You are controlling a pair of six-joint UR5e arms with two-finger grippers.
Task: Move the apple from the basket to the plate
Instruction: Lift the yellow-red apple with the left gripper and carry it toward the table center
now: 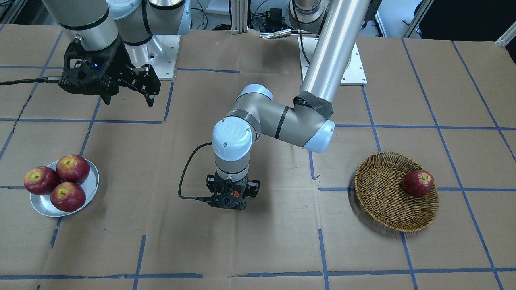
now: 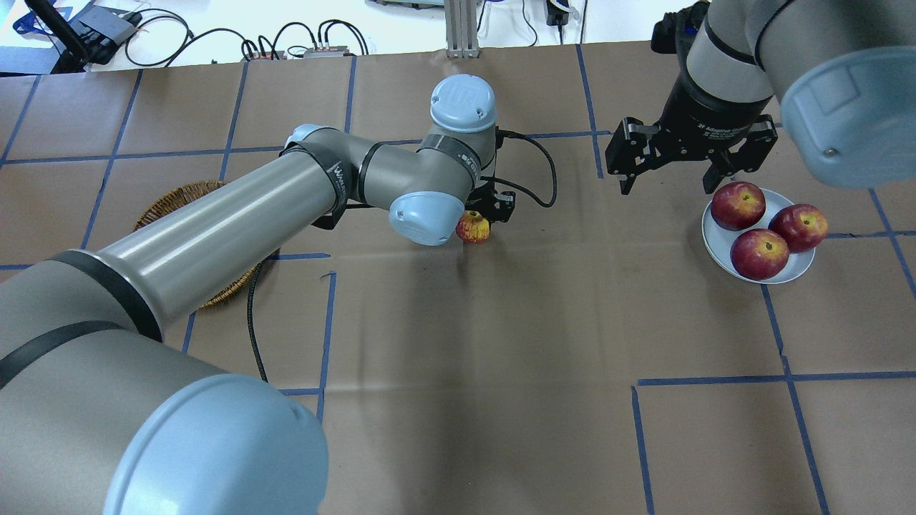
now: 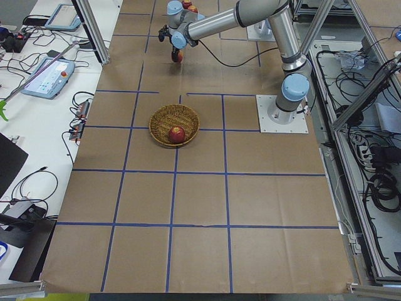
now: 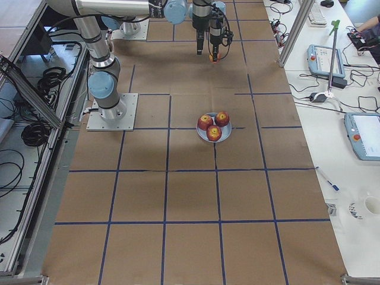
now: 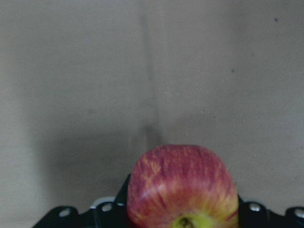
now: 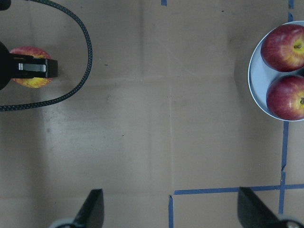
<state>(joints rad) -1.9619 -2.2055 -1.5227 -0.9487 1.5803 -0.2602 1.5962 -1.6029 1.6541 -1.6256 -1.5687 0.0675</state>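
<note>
In the front view, the plate (image 1: 92, 179) is seen carrying three deep-red apples (image 1: 73, 168), and the basket (image 1: 377, 201) one dark apple (image 1: 418, 183). The left arm (image 1: 258, 121) is pointed down at mid-worktop between them, and its jaws are hidden from here. The right jaws are held spread and empty near the plate.

In the overhead view, the apple (image 2: 473, 227) is shown gripped by the left jaws, well apart from both basket and plate. Whether it touches the worktop (image 2: 501, 372) cannot be told.

In the left wrist view, the apple is clamped at the lower middle, with its yellow stem hollow turned to the camera. In the right wrist view, it is seen at the far left and the plate at the right edge.

The removal from the basket is judged done. The passage to the plate and the release are left, roughly half the job.

In the side views, the worktop is shown covered in brown paper and gridded with blue tape (image 3: 175, 169). Beside it, benches with pendants (image 4: 362, 133) and cables (image 3: 369, 182) are seen.
</note>
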